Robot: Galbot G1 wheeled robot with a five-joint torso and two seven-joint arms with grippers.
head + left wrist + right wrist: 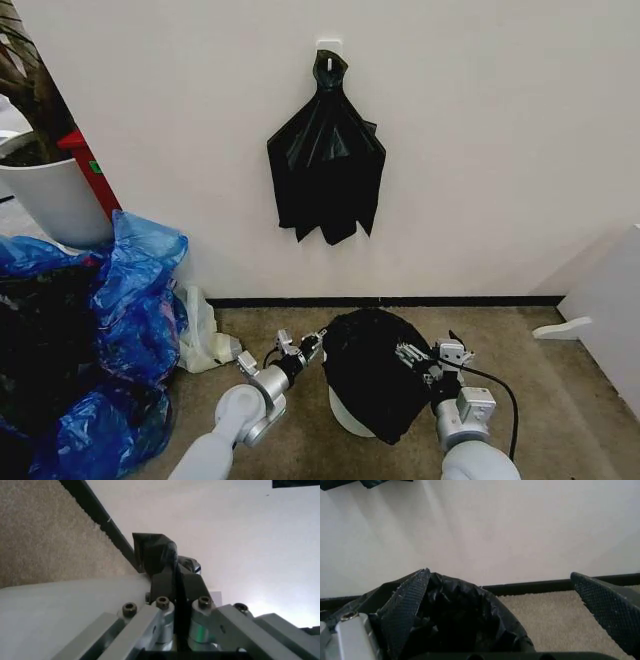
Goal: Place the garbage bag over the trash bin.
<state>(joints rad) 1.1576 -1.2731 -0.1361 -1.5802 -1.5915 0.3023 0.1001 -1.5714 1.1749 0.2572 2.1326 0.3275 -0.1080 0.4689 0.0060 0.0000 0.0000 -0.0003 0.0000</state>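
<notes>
The glossy black garbage bag (368,365) lies draped over the top of the trash bin (345,415), whose cream-white side shows below the plastic. At the bag's left edge my left gripper (316,342) is shut, pinching a fold of the black film (154,549) between its fingers (167,581). On the bag's right side my right gripper (418,358) stands open. In the right wrist view its textured pads (407,603) are spread wide, one resting against the crumpled bag (465,618), the other over the carpet.
A bunch of black bags (326,170) hangs from a wall hook above the bin. Blue plastic bags (130,300) pile at the left, by a white plant pot (50,200) and a pale bag (205,340). White furniture (610,310) stands at the right.
</notes>
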